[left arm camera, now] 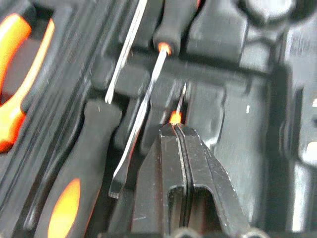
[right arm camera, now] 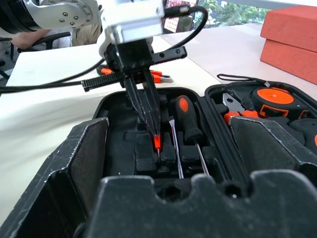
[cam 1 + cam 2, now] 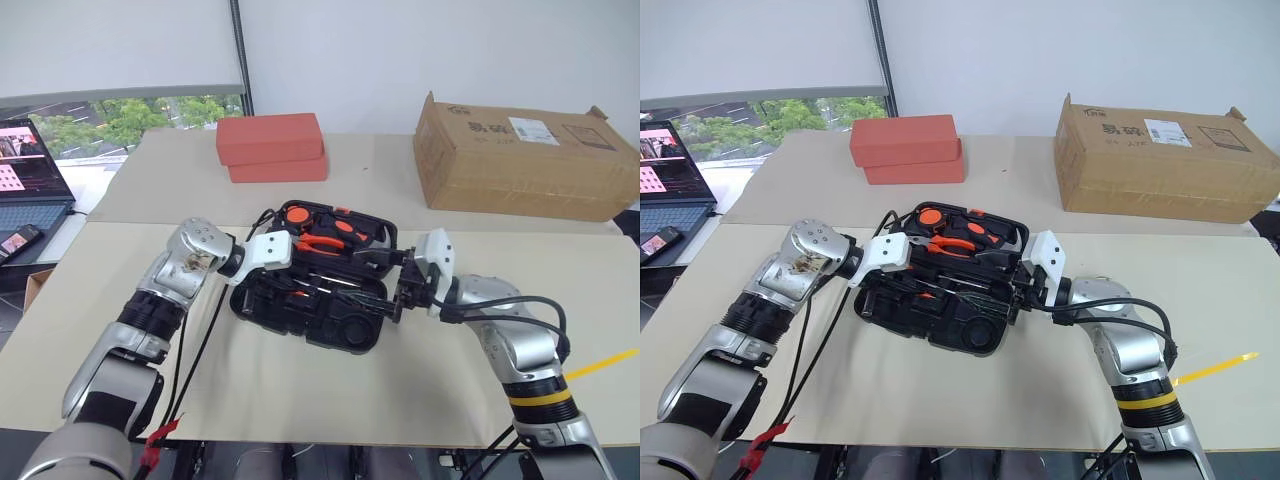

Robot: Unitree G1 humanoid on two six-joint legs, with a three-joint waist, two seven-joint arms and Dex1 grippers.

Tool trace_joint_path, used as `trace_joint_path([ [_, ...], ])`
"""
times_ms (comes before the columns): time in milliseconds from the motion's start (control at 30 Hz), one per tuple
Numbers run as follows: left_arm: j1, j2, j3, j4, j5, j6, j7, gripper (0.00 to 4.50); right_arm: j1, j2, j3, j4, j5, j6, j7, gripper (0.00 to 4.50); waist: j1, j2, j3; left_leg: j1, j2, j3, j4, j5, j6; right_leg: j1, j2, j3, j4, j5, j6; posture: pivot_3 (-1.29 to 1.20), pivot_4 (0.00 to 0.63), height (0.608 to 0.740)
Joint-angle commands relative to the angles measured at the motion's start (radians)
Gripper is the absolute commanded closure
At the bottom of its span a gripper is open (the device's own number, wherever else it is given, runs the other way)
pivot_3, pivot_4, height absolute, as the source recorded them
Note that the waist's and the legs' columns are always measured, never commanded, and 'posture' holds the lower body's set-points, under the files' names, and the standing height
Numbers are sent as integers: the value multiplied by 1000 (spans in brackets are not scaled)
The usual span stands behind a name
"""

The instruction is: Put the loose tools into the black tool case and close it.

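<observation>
The black tool case (image 3: 345, 338) lies open in the middle of the table. My left gripper (image 2: 155, 135) points down into the case's near half, shut on a thin orange tester pen (image 1: 174, 117) whose metal tip touches a moulded slot. A screwdriver (image 2: 184, 116) with a black handle lies in the slot beside it, and another black-and-orange handle (image 1: 69, 198) lies close by. My right gripper (image 3: 398, 288) is at the case's right end, level and open, its fingers (image 2: 86, 163) wide apart. Another orange-and-black tool (image 2: 106, 71) lies on the table left of the case.
Orange-handled pliers (image 3: 318, 243) and an orange round tape measure (image 3: 297, 214) sit in the case's far half. Two stacked red boxes (image 3: 270, 145) stand behind the case, a cardboard box (image 3: 520, 155) at the back right, and a laptop (image 3: 25, 170) at the far left.
</observation>
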Motion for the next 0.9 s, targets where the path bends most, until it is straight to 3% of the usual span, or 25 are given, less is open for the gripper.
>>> trace_joint_path([
  [33, -13, 45, 46, -14, -15, -11, 10, 4448, -5, -4, -7, -31, 3, -17, -3, 0, -1, 0, 0, 0, 0, 0, 0, 0, 0, 0, 0, 0, 0, 0, 0, 0, 150, 711],
  [267, -1, 113, 72, 81, 7, -64, 55, 4448, 0, -1, -4, -33, 2, -19, -6, 0, 0, 0, 0, 0, 0, 0, 0, 0, 0, 0, 0, 0, 0, 0, 0, 0, 150, 711],
  [533, 39, 91, 92, 90, -22, -73, 63, 4448, -6, -3, -1, -27, 3, -20, -1, 0, 3, 0, 0, 0, 0, 0, 0, 0, 0, 0, 0, 0, 0, 0, 0, 0, 150, 711],
  [900, 49, 64, 42, 221, 68, -197, 132, 4448, -7, -12, -4, -30, 4, -16, 3, 0, 0, 0, 0, 1, 0, 0, 0, 0, 0, 1, 0, 0, 0, 0, 0, 0, 150, 711],
])
